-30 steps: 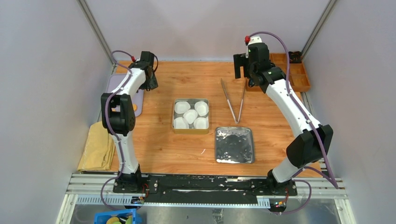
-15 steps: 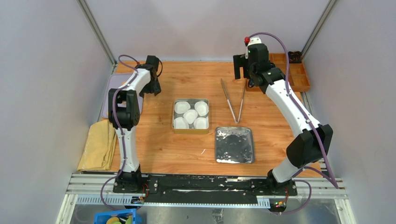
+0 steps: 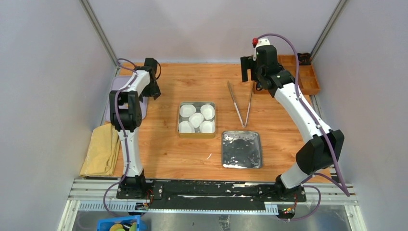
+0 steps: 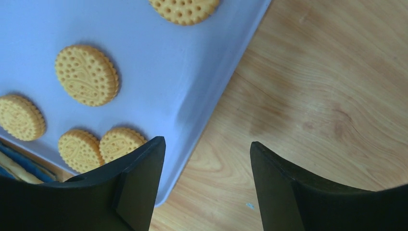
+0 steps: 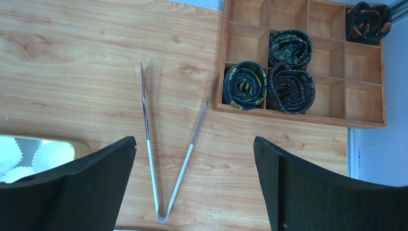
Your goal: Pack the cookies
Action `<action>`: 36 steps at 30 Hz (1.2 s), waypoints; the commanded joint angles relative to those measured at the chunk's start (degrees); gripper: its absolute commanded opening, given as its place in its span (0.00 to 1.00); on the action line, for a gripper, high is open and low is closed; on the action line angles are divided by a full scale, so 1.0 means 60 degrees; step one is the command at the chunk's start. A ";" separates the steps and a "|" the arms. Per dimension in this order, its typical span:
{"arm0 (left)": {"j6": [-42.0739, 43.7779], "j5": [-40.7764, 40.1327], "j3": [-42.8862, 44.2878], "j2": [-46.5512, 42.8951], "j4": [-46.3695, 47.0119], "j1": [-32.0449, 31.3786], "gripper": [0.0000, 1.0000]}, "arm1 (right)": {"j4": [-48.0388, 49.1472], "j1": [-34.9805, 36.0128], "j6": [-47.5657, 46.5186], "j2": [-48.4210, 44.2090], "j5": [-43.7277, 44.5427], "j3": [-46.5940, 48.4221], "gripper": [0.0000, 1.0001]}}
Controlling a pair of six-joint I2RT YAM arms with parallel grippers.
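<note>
1. The left gripper (image 4: 207, 149) has its fingers spread wide with nothing between them. It straddles the edge of the lavender tray (image 4: 159, 72), with one finger over the tray and the other over the bare wooden table (image 4: 327, 96).
2. Change noted: within the last second the left wrist has mainly moved down at the tray edge. The right arm holds the same pose throughout. Judgement: the left arm is lining up on the edge of the tray, and no packing is done yet.
3. Five cookies (image 4: 86, 74) show in the left wrist view. All sit on the tray at the far left of the table, well apart from the tin (image 3: 196, 136). Two of them touch each other just beside the tray-side finger. None is gripped.
4. Orientation: each cookie lies flat with its patterned face up. Being round, they have no long axis, so no grasp direction is favoured. Judgement: their thin edges give the fingers little to pinch.
5. The right gripper (image 5: 194, 142) is wide open and empty, above the tongs (image 5: 154, 159). The tongs lie flat with their long axis running near to far. The joined end points toward the arm bases and the open tips toward the far edge.
6. The tin holds five white paper cups (image 3: 196, 119), all unfilled. A silver square lid (image 3: 241, 149) lies just beside the tin's near right corner.
</note>
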 commanded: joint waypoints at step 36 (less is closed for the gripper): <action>0.0652 0.2873 0.3401 0.2274 -0.0661 -0.2524 0.04 | 0.0147 0.0098 0.0378 -0.0448 0.0399 -0.0241 0.95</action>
